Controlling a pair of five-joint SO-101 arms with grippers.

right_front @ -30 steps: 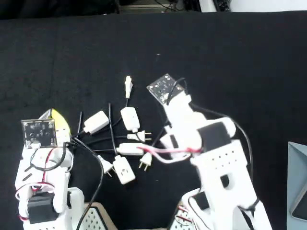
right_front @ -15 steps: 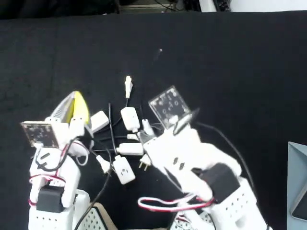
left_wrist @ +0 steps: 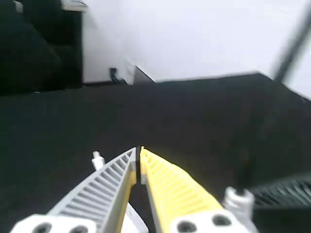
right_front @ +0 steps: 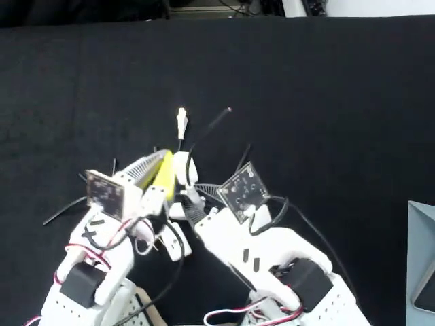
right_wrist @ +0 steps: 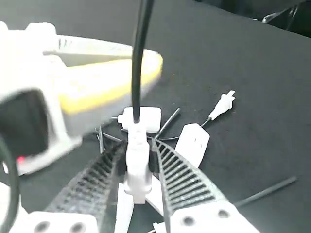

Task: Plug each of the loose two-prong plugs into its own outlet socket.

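**Both arms now crowd the plug cluster; a second ago they sat well apart**

- Your right gripper (right_wrist: 139, 142) is clamped on a white plug (right_wrist: 137, 167). The plug stands upright between the ribbed dark fingers.
- A black cord (right_wrist: 138, 58) rises straight up from the top of that plug.
- You cannot tell which way its prongs point.
- Your left gripper (left_wrist: 139, 151) has its grey and yellow fingers pressed together at the tips, with nothing seen between them. It sits just beside the right one, in from the left of the table (right_front: 326, 102).
- A white socket block (right_wrist: 193, 141) lies flat near the held plug, not touching it.
- A thin wire runs from the block to a small plug (right_front: 181, 122), which lies farther out, apart from both grippers.
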